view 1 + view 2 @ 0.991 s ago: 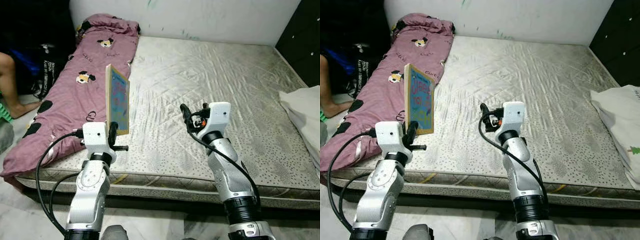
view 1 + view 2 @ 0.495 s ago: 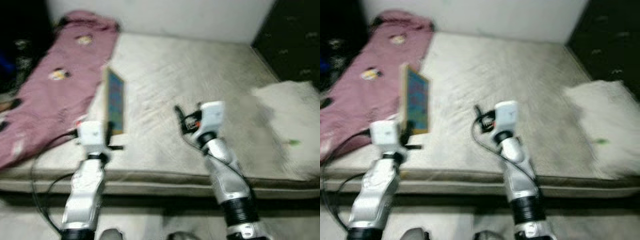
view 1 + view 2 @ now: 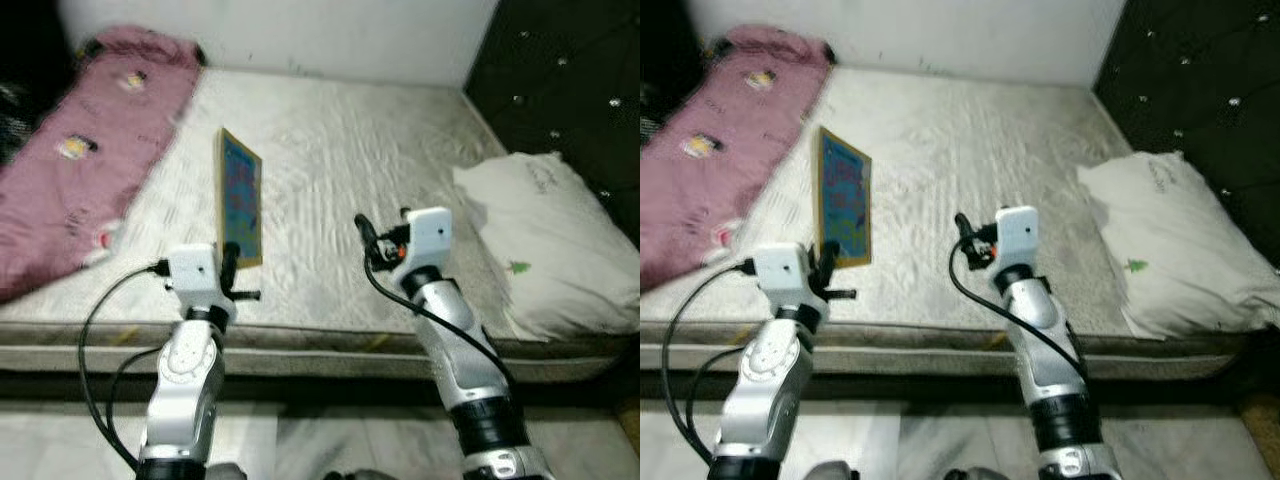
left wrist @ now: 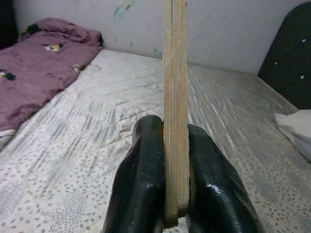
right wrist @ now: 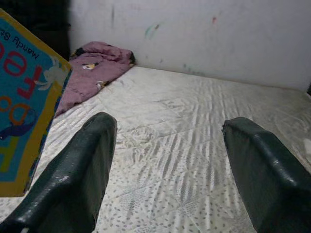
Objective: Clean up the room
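1. Two silver arms raised over the near edge of a bare mattress, seen from the head camera looking down.
2. Far left: purple blanket with cartoon prints, spread along the mattress's left side up to the wall.
3. Left gripper: clamped on the lower edge of a thin book, held upright above the mattress; blue, yellow-bordered cover facing the right arm.
4. Left wrist view: book seen edge-on, squeezed between both black fingers.
5. Centre: right gripper held high above the mattress beside the book, not touching it; fingers spread wide apart, grasping nothing.
6. Right: white pillow lying on the mattress's right side, against a dark tufted headboard.
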Motion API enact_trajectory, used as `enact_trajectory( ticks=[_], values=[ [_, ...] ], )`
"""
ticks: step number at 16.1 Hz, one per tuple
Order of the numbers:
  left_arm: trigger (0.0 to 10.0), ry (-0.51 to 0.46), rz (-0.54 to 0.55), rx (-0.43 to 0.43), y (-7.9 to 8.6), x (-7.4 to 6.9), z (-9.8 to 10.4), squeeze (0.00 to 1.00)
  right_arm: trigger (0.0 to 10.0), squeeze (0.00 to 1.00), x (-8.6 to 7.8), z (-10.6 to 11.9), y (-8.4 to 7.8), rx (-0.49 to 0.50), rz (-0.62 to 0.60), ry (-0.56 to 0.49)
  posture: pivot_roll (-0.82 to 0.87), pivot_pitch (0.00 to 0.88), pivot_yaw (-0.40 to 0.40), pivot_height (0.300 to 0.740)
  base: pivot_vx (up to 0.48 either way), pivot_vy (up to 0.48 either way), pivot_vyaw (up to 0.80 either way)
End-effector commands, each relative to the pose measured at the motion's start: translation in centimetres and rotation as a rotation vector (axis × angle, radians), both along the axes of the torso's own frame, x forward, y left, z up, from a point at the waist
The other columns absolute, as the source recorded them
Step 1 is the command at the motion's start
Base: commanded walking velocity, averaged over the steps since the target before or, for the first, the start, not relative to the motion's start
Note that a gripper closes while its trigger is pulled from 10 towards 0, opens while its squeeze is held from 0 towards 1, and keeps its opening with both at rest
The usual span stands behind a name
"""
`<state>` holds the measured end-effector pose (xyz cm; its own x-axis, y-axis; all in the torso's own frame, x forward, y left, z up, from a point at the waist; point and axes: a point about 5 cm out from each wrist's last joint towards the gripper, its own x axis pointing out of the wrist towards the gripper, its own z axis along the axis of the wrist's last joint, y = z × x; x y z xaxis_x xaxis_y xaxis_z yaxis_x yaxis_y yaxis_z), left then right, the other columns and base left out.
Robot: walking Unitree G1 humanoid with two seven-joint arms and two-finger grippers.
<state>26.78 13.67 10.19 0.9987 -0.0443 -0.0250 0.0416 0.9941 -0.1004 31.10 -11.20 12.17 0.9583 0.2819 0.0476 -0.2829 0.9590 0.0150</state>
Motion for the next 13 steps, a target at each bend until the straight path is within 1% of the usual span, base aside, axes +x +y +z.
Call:
enact_trajectory(
  ticks=[1, 8, 13],
  values=[
    [10.0, -0.061, -0.017, -0.010, -0.02, 0.30, 1.19, 0.00, 10.0, 0.00, 0.25, 1.10, 0.31, -0.001, 0.012, -0.045, 0.09, 0.000, -0.072, 0.740, 0.000, 0.000, 0.00],
    [10.0, -0.067, -0.024, -0.035, 0.11, 0.24, 1.22, 0.00, 10.0, 0.00, 0.06, 0.75, 0.16, -0.006, 0.010, -0.033, 0.08, 0.000, -0.072, 0.740, 0.000, 0.000, 0.00],
    [10.0, -0.068, -0.030, -0.038, 0.09, 0.29, 1.22, 0.00, 10.0, 0.00, 0.09, 0.57, 0.04, 0.001, 0.006, -0.020, 0.08, 0.000, -0.073, 0.740, 0.295, 0.000, 0.00]
  ],
)
